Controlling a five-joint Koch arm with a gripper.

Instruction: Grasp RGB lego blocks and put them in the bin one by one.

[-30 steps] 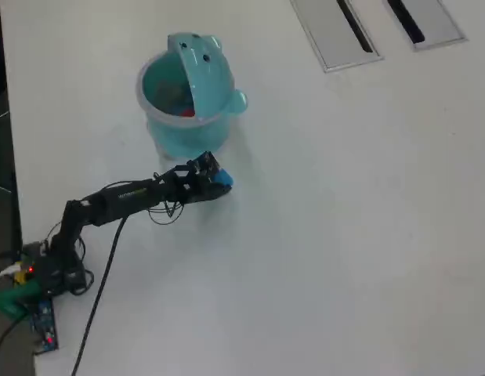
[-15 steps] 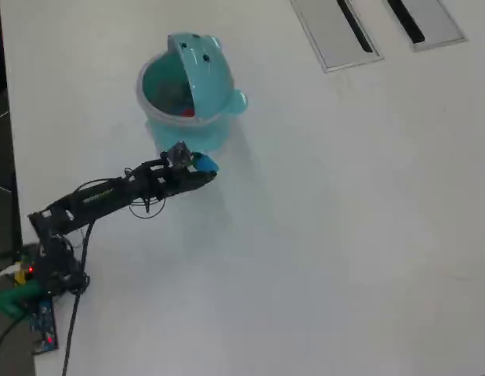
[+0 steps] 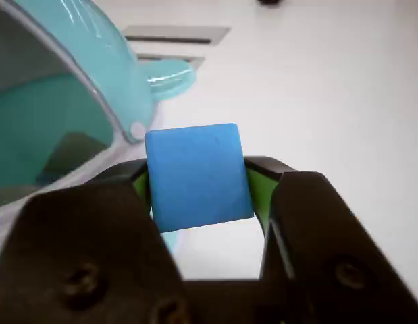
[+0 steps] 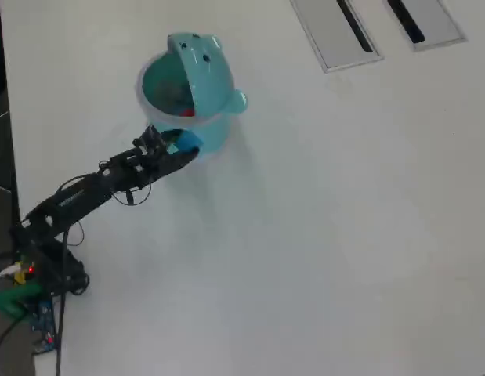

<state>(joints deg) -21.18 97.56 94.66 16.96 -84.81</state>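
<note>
Wrist view: the blue block (image 3: 198,177) is clamped between the two black fingers (image 3: 138,182) with green inner pads, one on each side face, and is held clear of the white surface (image 3: 330,88). Just left of the block and fingers the turquoise bin (image 3: 53,128) is seen, its pale rim and raised lid filling the upper left corner; contact between block and bin cannot be told. Overhead view: the gripper (image 4: 179,147) with the blue block (image 4: 186,142) is placed against the lower edge of the bin (image 4: 218,125), below the rim, not over the opening. The arm (image 4: 93,192) is stretched from its base at lower left toward the bin. A red block (image 4: 186,112) is visible inside the bin. Two grey slotted panels (image 4: 336,31) are set into the surface at upper right, well apart from the bin.
</note>
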